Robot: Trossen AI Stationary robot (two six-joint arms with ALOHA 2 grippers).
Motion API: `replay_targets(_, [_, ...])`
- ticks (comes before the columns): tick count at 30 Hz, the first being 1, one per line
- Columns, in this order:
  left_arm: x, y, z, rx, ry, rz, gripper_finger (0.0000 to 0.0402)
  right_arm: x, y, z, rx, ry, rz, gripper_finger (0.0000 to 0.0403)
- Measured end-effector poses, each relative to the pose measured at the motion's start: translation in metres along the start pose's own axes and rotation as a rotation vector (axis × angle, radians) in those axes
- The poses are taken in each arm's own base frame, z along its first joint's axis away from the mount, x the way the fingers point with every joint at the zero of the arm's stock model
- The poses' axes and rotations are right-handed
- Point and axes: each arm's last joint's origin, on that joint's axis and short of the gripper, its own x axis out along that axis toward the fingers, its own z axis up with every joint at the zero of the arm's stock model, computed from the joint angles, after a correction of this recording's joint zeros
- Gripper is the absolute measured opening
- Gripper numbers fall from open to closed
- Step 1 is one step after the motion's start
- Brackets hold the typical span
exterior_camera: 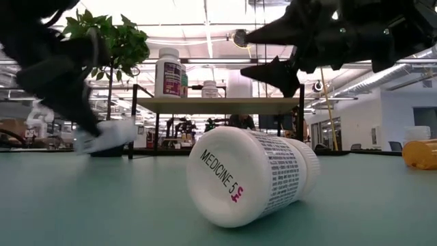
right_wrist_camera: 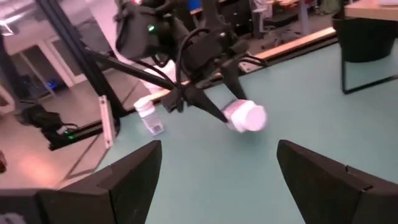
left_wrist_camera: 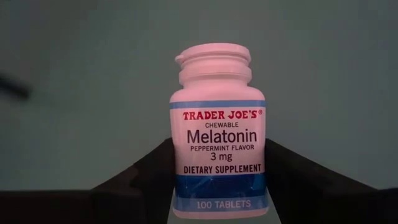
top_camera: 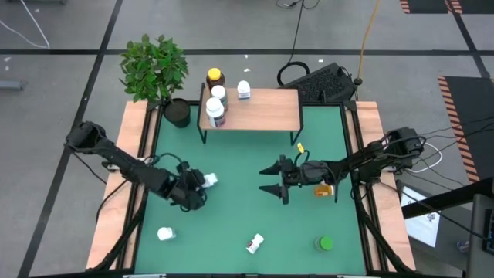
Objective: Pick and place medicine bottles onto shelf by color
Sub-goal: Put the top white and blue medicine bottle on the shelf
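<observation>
My left gripper (top_camera: 199, 184) is over the table's left half, shut on a white Trader Joe's melatonin bottle (left_wrist_camera: 217, 143). My right gripper (top_camera: 268, 179) hangs open above the table's middle and touches nothing. It faces the left gripper (right_wrist_camera: 186, 62). An orange bottle (top_camera: 323, 189) lies under the right arm. A green bottle (top_camera: 325, 244) and two white bottles (top_camera: 166, 233) (top_camera: 255, 244) rest on the near part of the table. The nearest of these, marked MEDICINE 5 (exterior_camera: 252, 178), lies on its side. The wooden shelf (top_camera: 262, 116) carries an amber yellow-capped bottle (top_camera: 214, 76) and three white ones (top_camera: 218, 94). My left gripper pinches the melatonin bottle's lower body (left_wrist_camera: 217, 186) between its two fingers (left_wrist_camera: 143, 183), one on each side of the label. The cap (left_wrist_camera: 214, 62) points away from the wrist. The bottle (right_wrist_camera: 245, 116) sits tilted in the hold, low over the table.
A black pot with a green plant (top_camera: 176, 112) stands by the shelf's left end. The right half of the shelf top (top_camera: 278, 104) is bare. Black frame rails (top_camera: 359, 193) border the table's sides. Green table surface (top_camera: 231, 208) lies open between the two grippers.
</observation>
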Motion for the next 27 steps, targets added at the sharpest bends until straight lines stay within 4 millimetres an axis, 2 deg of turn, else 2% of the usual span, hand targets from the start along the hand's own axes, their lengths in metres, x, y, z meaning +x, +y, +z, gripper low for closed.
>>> replay_targets(5, [-0.002,-0.013,0.029,0.060,-0.257,-0.114,0.0213,0.003,0.001,-0.001,0.060,-0.080,-0.037,0.0313])
replay_targets(11, [-0.008,-0.023,0.052,0.089,-0.505,-0.108,0.0212,0.026,0.004,-0.009,0.101,-0.148,0.005,0.0313])
replay_targets(17, [0.009,-0.034,0.054,0.156,-0.552,0.012,0.0212,0.053,0.012,-0.010,0.103,-0.175,0.009,0.0313])
replay_targets(23, [0.015,-0.044,0.065,0.119,-0.596,0.214,0.0212,0.055,0.016,-0.013,0.080,-0.250,-0.226,0.0313])
replay_targets(27, [0.014,-0.049,0.076,0.090,-0.617,0.261,0.0211,0.055,0.017,-0.009,0.072,-0.292,-0.245,0.0313])
